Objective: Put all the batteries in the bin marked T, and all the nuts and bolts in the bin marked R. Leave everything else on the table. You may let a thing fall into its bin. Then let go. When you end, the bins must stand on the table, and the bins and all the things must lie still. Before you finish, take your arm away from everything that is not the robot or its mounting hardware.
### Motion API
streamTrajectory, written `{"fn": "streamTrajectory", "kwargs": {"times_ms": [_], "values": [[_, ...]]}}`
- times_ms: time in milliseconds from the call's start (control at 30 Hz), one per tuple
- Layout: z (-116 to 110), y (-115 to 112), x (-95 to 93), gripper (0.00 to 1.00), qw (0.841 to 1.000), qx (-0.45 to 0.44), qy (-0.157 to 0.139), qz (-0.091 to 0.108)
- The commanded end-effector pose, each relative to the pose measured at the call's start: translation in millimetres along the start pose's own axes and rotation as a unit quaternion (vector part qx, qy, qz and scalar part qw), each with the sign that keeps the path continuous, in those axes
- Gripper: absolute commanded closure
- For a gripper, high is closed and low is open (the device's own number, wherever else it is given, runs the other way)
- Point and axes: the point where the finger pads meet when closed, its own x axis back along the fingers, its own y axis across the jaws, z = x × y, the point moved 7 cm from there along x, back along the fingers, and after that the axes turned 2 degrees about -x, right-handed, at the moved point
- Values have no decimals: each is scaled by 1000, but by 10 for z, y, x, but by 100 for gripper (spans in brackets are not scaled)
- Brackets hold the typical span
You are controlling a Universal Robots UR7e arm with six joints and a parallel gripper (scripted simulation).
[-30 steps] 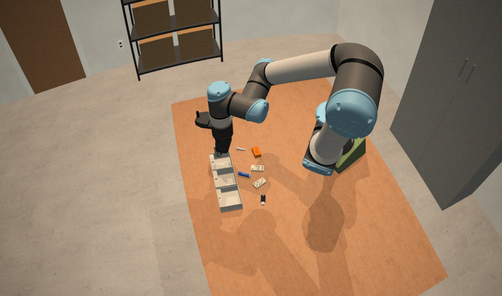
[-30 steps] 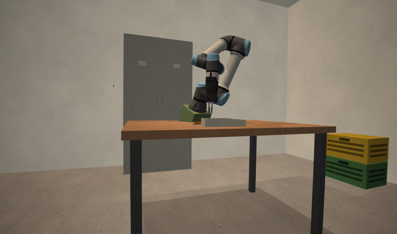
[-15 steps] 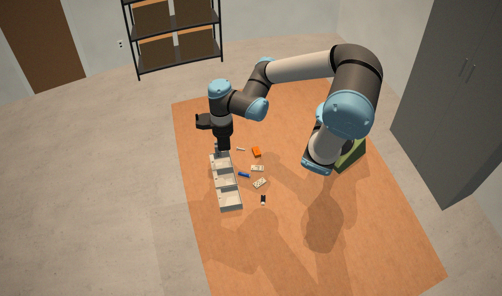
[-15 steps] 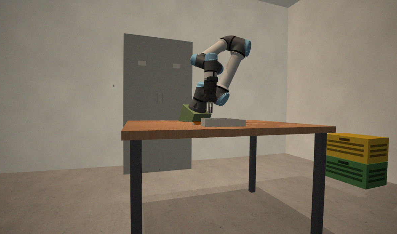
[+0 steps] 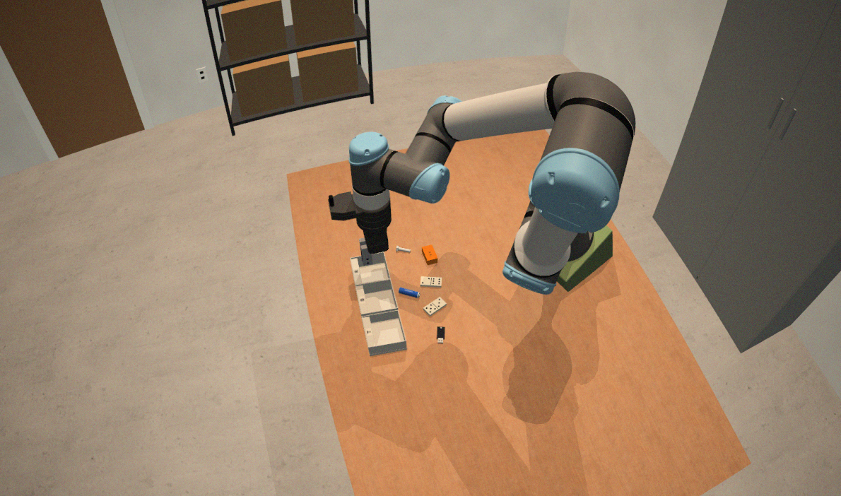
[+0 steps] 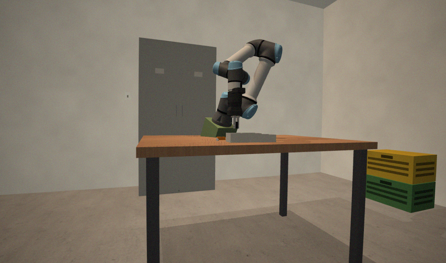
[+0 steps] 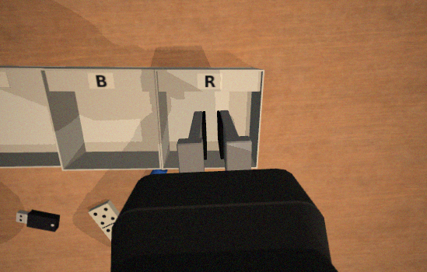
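My gripper (image 5: 367, 255) (image 6: 235, 126) (image 7: 211, 125) is partly open, its fingers a narrow gap apart with nothing visible between them. It hangs above the bin marked R (image 5: 357, 271) (image 7: 255, 109), in which I see no object. The bin marked T (image 5: 387, 349) (image 7: 18, 159) is at the other end of the row and looks empty. A blue cylindrical battery (image 5: 408, 292) (image 7: 159, 172) lies beside the bins, mostly hidden in the wrist view. An orange 9 V battery (image 5: 430, 254) (image 6: 220, 138) and a pale bolt (image 5: 403, 249) (image 6: 217, 139) lie on the table. I see no nut.
The bin marked B (image 5: 362, 299) (image 7: 64, 105) stands between R and T. Two dominoes, one flat and level (image 5: 430, 282) and one turned (image 5: 434, 306) (image 7: 105, 217), lie beside the bins. A black USB stick (image 5: 440, 333) (image 7: 43, 220) lies near T.
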Motion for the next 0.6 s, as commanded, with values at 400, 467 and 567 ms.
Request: {"fn": "streamTrajectory", "kwargs": {"times_ms": [400,467,567], "values": [[-13,-17,-456,69,1000,3,-1,2],[-13,-18,-509,69,1000,3,-1,2],[-14,-18,-536,69,1000,3,-1,2]]}}
